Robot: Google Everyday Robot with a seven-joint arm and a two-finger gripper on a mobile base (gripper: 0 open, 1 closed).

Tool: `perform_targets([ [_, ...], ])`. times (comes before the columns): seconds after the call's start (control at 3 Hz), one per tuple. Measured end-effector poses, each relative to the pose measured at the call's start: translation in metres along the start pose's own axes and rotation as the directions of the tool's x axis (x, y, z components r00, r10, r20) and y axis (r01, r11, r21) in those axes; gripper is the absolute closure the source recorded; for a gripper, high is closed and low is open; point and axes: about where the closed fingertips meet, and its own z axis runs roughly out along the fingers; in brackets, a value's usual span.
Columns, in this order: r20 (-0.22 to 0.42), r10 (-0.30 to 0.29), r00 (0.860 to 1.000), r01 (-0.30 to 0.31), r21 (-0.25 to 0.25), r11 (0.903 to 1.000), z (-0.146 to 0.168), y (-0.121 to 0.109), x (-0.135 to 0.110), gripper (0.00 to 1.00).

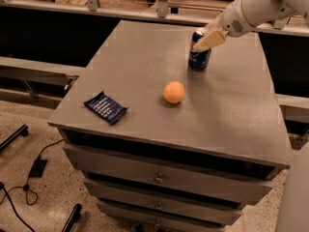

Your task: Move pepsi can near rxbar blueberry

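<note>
The pepsi can (198,57) stands upright on the far right part of the grey tabletop (145,81). My gripper (207,38) comes in from the upper right on a white arm, and its pale fingers sit at the can's top, in front of its upper part. The rxbar blueberry (105,107), a flat dark navy wrapper, lies near the table's front left corner, far from the can. An orange ball (174,92) rests between the two, nearer the can.
The table is a grey cabinet with drawers (159,178) below its front edge. A counter with a rail (96,11) runs behind it. Cables and a power brick (36,168) lie on the floor at the left.
</note>
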Motion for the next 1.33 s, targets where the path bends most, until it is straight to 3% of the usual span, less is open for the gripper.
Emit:
perform_targets([
  [0.67,0.016,-0.011,1.0,0.012,-0.052,0.9986,0.008,0.012,-0.009,0.88],
  [1.0,0.046,-0.044,0.998,0.048,-0.098,0.9941,0.013,0.033,-0.028,1.0],
  [1.33,0.073,-0.084,0.994,0.095,-0.151,0.984,0.023,0.062,-0.046,1.0],
])
